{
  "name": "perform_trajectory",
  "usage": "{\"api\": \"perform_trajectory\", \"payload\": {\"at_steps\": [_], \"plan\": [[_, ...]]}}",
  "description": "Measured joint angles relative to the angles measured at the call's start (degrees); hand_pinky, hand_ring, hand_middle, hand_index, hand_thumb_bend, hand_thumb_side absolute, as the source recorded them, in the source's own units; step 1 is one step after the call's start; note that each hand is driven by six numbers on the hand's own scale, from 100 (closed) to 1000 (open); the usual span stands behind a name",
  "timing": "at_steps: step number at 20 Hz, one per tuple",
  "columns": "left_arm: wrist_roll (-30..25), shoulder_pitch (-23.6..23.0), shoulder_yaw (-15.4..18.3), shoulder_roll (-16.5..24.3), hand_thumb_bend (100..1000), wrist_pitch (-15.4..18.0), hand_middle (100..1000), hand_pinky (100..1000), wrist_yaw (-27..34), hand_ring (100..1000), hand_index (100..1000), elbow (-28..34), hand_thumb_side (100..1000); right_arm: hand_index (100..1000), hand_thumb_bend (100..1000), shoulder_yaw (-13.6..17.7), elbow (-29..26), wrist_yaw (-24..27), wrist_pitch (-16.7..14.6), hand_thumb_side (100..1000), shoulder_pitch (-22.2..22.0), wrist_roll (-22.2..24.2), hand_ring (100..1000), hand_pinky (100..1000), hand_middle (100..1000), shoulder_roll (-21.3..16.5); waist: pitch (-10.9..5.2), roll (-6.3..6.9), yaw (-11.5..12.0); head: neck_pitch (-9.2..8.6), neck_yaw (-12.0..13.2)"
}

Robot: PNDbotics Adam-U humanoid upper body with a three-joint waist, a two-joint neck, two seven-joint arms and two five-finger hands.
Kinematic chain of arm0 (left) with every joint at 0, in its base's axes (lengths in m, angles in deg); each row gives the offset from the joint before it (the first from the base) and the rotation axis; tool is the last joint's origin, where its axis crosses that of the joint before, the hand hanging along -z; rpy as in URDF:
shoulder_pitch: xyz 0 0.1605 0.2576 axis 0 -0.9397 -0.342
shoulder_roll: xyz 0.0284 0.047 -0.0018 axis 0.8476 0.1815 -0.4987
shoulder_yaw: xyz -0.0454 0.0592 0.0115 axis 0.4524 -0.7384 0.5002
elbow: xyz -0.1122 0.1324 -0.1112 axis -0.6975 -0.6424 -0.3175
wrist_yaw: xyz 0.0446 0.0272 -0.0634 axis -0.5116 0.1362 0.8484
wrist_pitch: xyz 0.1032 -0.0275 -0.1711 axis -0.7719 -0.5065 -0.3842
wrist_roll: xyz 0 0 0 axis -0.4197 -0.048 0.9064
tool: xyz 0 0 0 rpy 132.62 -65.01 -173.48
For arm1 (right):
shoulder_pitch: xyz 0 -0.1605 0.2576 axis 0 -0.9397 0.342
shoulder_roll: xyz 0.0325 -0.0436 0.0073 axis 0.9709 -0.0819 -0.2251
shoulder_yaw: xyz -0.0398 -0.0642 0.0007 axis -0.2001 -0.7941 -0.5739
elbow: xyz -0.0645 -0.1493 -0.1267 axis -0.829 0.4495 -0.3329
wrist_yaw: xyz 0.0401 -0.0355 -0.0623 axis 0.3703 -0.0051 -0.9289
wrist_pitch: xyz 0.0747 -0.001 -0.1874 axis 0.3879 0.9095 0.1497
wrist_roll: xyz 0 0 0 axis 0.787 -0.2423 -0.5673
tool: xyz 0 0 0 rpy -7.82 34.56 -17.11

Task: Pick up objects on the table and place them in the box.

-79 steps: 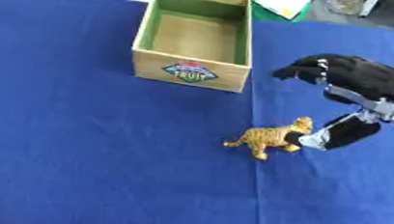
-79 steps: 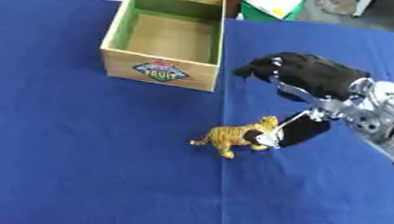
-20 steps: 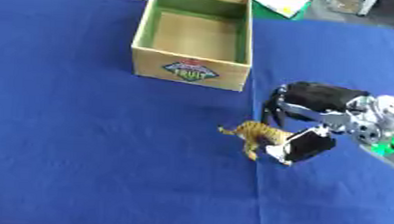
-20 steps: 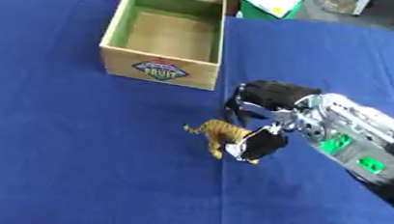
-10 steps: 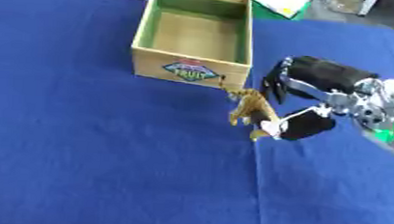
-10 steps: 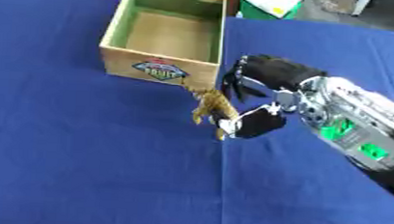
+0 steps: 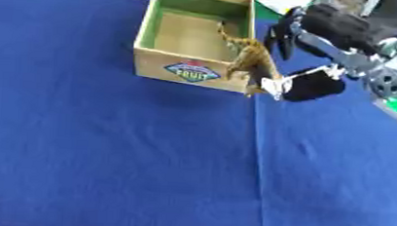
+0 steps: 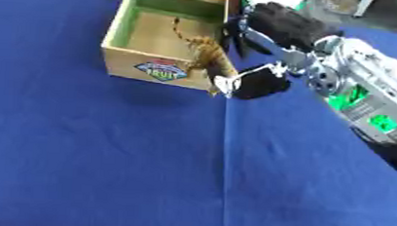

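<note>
The near part of the table point(image 7: 105, 168) is covered by a deep blue cloth, with a faint seam running from the near edge toward the box. Farther in, just right of that seam, the right hand point(image 8: 265, 50) comes in from the right side on a black and silver arm with a green patch on its forearm. Its thumb is below and its dark fingers point(image 8: 279, 21) are curled above, and between them it grips a small toy tiger point(image 7: 252, 61), orange-brown with dark stripes. The tiger is lifted clear of the cloth and tilted steeply, with its tail pointing up and back over the box opening and its legs hanging down at the box's near right corner. In the views it overlaps the right wall and the front right corner of the box; whether it touches the cardboard cannot be told. The box point(image 7: 187, 68) is an open cardboard carton with a green inner lining and a bare brown floor. It stands upright on the cloth beyond the middle of the table, and a diamond-shaped label reading "FRUIT" is on its front wall. Nothing can be seen lying on its floor. Behind the box, at the far edge of the table, some pale and green things show only in part and cannot be made out. The left hand appears in neither view.
</note>
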Motion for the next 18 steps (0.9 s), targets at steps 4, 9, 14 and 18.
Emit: {"api": "perform_trajectory", "payload": {"at_steps": [4, 9, 14, 18], "plan": [[-0.13, -0.06, 0.0, 0.0, 100, -0.09, 486, 443, -0.01, 466, 673, 0.0, 528, 392, 100, 0.73, 0.0, -0.81, 2.59, 431, 4.87, -0.04, 514, 600, 390, 1.3, -0.03, -0.04, 0.21, -0.02, -0.13], [-0.34, -0.38, -0.02, 0.0, 100, -0.09, 486, 443, -0.01, 466, 673, 0.0, 529, 394, 100, 0.97, 0.02, -3.03, 7.28, 422, 10.58, 2.0, 514, 604, 390, 3.24, -0.18, -0.41, 0.44, -0.2, -0.52], [-0.63, -0.47, -0.12, 0.0, 100, -0.15, 486, 444, 0.0, 465, 673, 0.0, 528, 402, 100, 1.11, 4.71, -5.57, 10.49, 411, 15.69, 3.4, 512, 609, 388, 6.52, -0.22, -0.67, 0.93, -0.52, -1.09], [-0.8, -0.47, -0.37, 0.0, 100, -0.07, 485, 444, 0.01, 464, 673, 0.0, 528, 411, 100, 0.91, 12.48, -7.47, 10.87, 400, 19.01, 2.75, 511, 612, 388, 9.98, -0.12, -0.65, 1.5, -1.01, -1.62]]}}
